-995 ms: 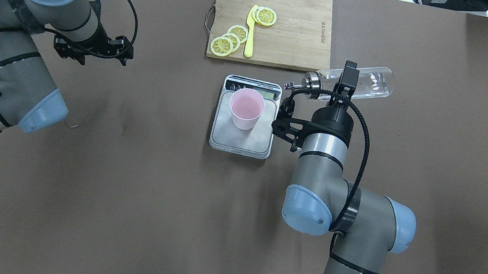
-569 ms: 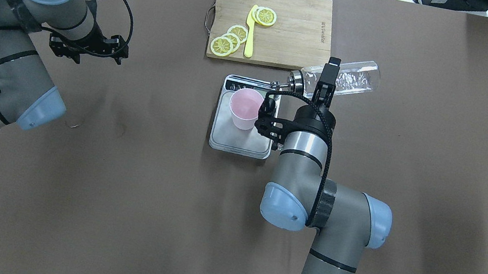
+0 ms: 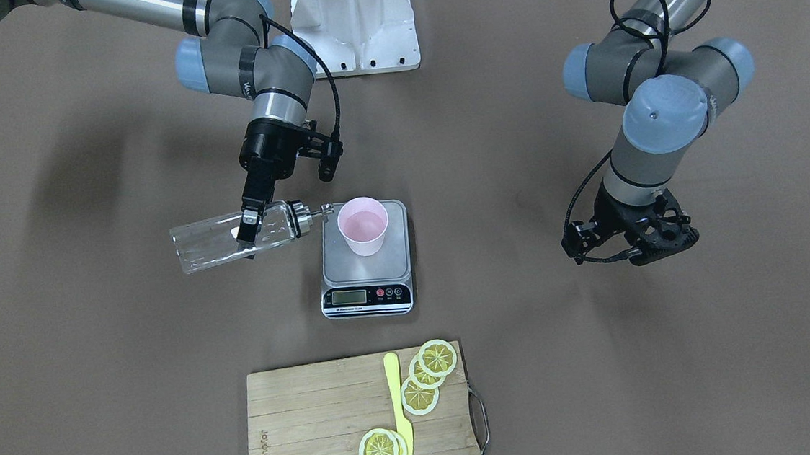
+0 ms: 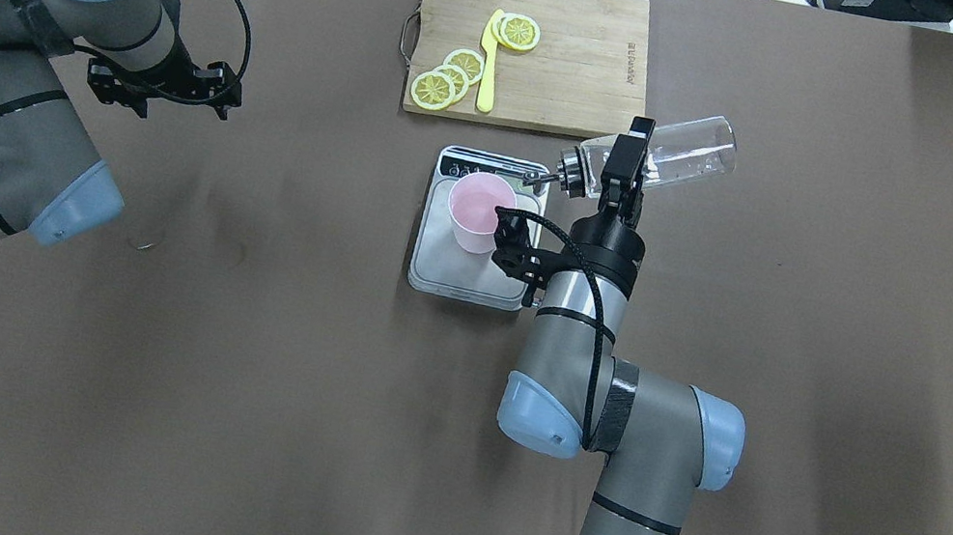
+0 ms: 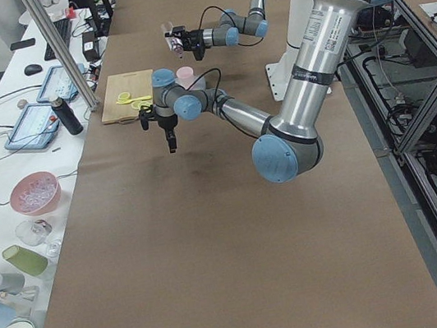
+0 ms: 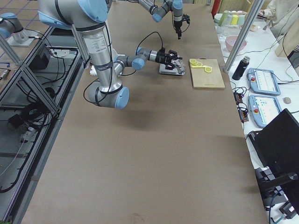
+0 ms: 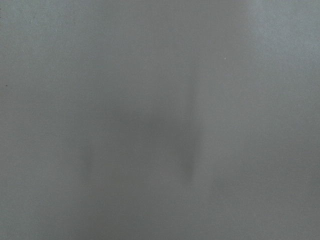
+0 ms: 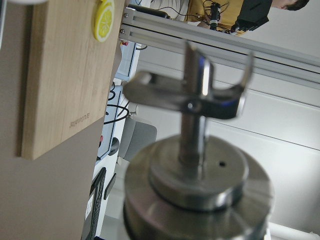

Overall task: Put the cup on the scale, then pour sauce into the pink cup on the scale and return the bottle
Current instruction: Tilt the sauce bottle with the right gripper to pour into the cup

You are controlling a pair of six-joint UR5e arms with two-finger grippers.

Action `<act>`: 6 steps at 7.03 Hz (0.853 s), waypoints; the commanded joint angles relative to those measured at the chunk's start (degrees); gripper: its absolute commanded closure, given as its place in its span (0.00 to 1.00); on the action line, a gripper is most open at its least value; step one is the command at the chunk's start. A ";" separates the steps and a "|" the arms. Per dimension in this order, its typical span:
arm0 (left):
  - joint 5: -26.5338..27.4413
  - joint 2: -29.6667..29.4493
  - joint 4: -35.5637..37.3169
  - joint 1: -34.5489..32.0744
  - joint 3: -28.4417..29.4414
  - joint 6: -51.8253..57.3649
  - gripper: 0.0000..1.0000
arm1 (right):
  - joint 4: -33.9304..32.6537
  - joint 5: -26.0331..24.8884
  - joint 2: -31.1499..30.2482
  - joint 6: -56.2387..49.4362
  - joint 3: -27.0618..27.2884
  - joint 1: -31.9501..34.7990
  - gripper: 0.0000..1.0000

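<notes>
right end effector [image 4: 627, 165]: pinching the bottle [image 4: 693, 153] mid-body | bottle axis: near-level, spout [image 4: 543, 177] toward the cup [image 4: 481, 209], tip just beside its rim | cup: upright on the scale [image 4: 475, 275] | left end effector [image 4: 160, 86]: well apart, spread or pressed cannot tell | judged next: right arm carries spout over the mouth, tips further

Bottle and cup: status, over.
Right gripper shut on bottle, tipped sideways, spout at cup rim. Cup upright on scale; no stream visible. Left gripper off to the side, jaws unclear. Nothing between spout and cup.
</notes>
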 commanded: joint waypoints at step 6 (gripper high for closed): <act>0.00 0.03 -2.77 -0.01 2.30 0.00 0.02 | 0.79 -2.68 0.62 -2.22 -1.65 -0.05 1.00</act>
